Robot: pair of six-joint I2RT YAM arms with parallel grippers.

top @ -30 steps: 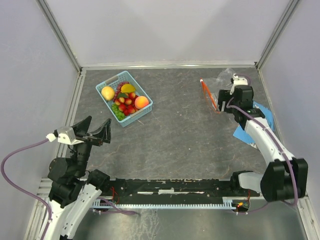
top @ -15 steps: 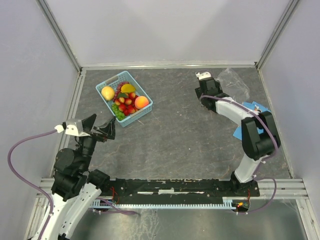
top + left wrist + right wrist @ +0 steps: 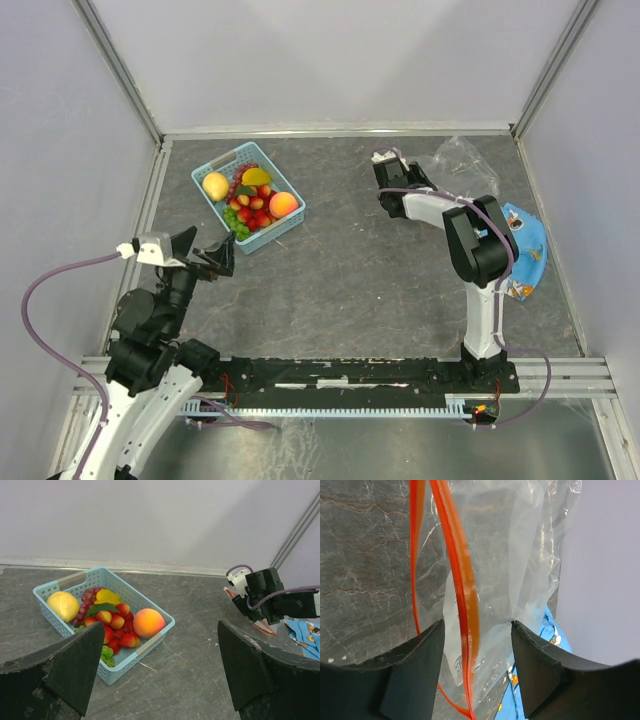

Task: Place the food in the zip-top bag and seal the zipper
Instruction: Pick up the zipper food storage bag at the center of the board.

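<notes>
This was a robotics lab test cell, not a lived-in room. Plain pale panel walls (image 3: pixel 330 60) set in bare aluminium framing (image 3: pixel 118 70) boxed in a dark, stone-patterned table (image 3: pixel 350 290) from 9 through 12 to 3 o'clock. At 6 o'clock a black mounting rail (image 3: pixel 350 372) carried two black-and-white robot arms, the left arm (image 3: pixel 140 340) and the right arm (image 3: pixel 478 250), with a loose purple cable (image 3: pixel 24 308) looping out. Toy fruit (image 3: pixel 252 200) lay staged in a blue plastic basket (image 3: pixel 222 158) at 11 o'clock.
</notes>
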